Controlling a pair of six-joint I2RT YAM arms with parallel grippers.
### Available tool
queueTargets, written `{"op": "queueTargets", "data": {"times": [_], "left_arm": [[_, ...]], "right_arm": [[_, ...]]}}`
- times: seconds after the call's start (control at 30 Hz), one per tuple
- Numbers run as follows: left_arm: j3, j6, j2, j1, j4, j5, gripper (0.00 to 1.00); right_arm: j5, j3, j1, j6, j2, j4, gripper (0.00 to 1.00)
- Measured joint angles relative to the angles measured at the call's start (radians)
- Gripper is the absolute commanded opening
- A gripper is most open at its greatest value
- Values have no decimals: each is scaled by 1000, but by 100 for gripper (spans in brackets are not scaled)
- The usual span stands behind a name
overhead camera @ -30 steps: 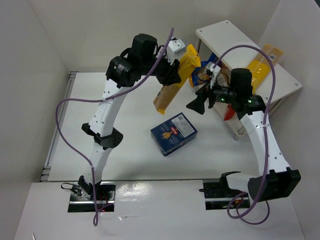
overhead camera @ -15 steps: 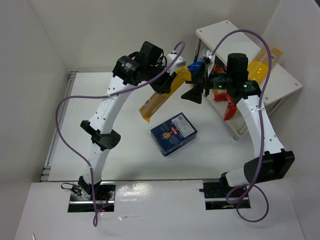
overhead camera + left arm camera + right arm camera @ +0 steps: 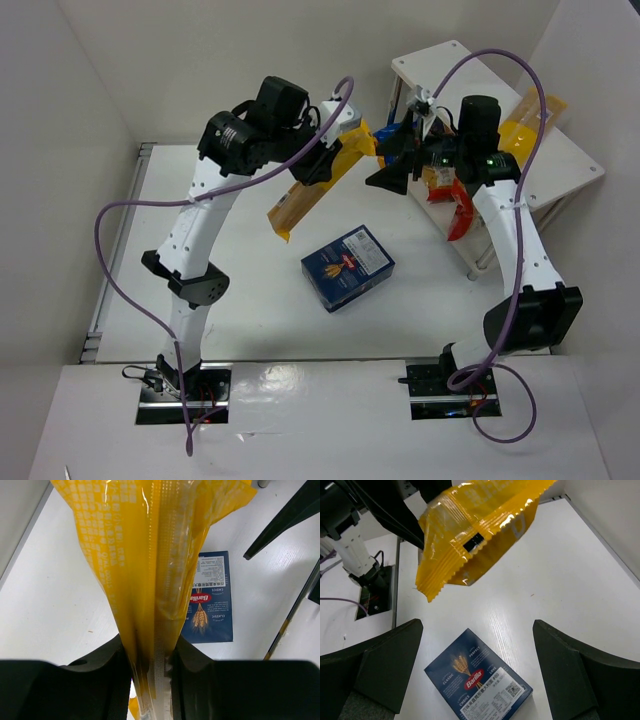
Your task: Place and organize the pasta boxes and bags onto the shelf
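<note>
My left gripper (image 3: 335, 160) is shut on the middle of a long yellow spaghetti bag (image 3: 305, 195) and holds it in the air, slanting down to the left; the bag fills the left wrist view (image 3: 150, 555) and shows in the right wrist view (image 3: 475, 530). My right gripper (image 3: 392, 165) is open and empty, just right of the bag's upper end. A dark blue pasta box (image 3: 347, 267) lies flat on the table, also in both wrist views (image 3: 210, 600) (image 3: 477, 682). The white shelf (image 3: 560, 160) stands at the back right with another yellow bag (image 3: 522, 130) on top and a red bag (image 3: 458, 215) below.
White walls close in the table at the left and back. A blue bag (image 3: 398, 135) and other packs sit in the shelf's lower tier, partly hidden by my right arm. Purple cables loop over both arms.
My left arm has swung left and drawn the spaghetti bag leftward and lower in a flatter slant. My right gripper has risen toward the bag's upper end, still open.
</note>
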Motion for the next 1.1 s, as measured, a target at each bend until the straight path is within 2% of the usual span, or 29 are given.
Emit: {"op": "queueTargets", "data": {"times": [0.23,0.4,0.6,0.87,1.1], "left_arm": [[0,-1,0,0,-6,0,0],[0,-3,0,0,-6,0,0],[-17,-4,-1,0,-6,1,0],[-93,-5,-6,0,-3,1,0],[-97,-5,-8,0,-3,6,0]], "right_arm": [[-74,-19,38,25,21,77,99],[-137,-16,84,2,120,95,97],[-199,108,85,-70,262,25,96],[-237,285,67,-167,297,-87,96],[-246,301,65,-190,299,-128,96]]}}
